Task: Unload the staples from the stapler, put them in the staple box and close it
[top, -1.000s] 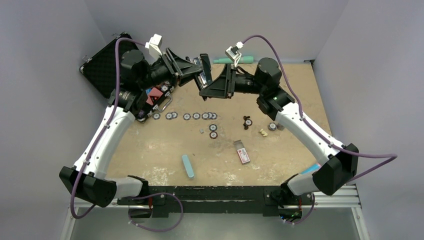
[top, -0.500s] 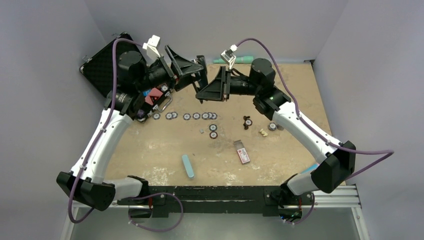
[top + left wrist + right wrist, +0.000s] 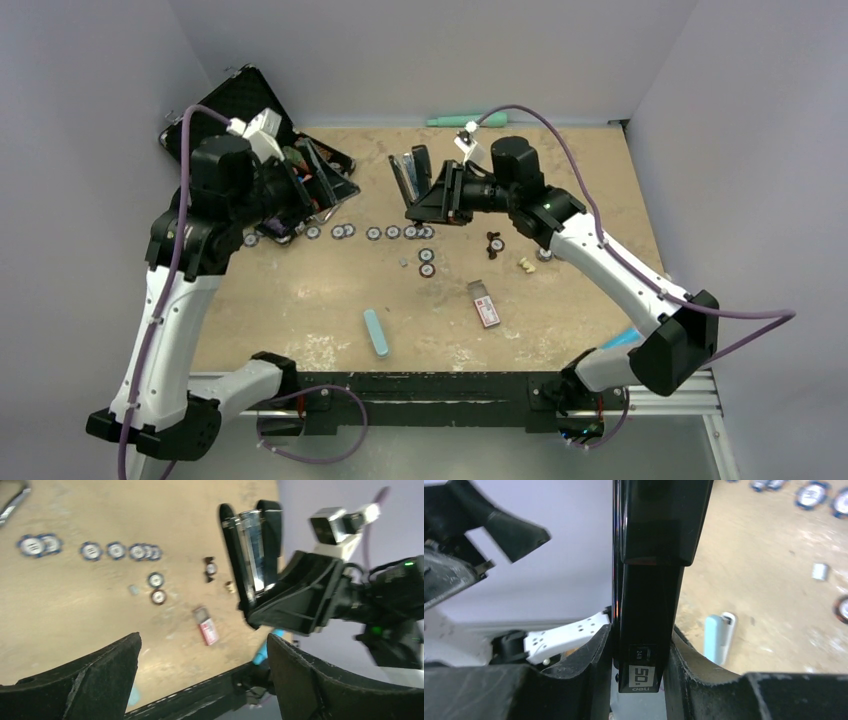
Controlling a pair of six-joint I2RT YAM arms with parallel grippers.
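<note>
Right gripper (image 3: 428, 192) is clamped on the stapler (image 3: 408, 172), holding it up off the table near the far middle, flipped open with the silver channel showing. Left gripper (image 3: 202, 642) hangs off to the side, fingers spread wide. A tiny grey strip, looks like the staples (image 3: 403, 262), lies by the poker chips (image 3: 426, 262).

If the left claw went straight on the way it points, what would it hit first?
Likely the stapler held up by the right gripper. Depth is unclear: the left gripper might slip past it and reach the table near the poker chips.
</note>
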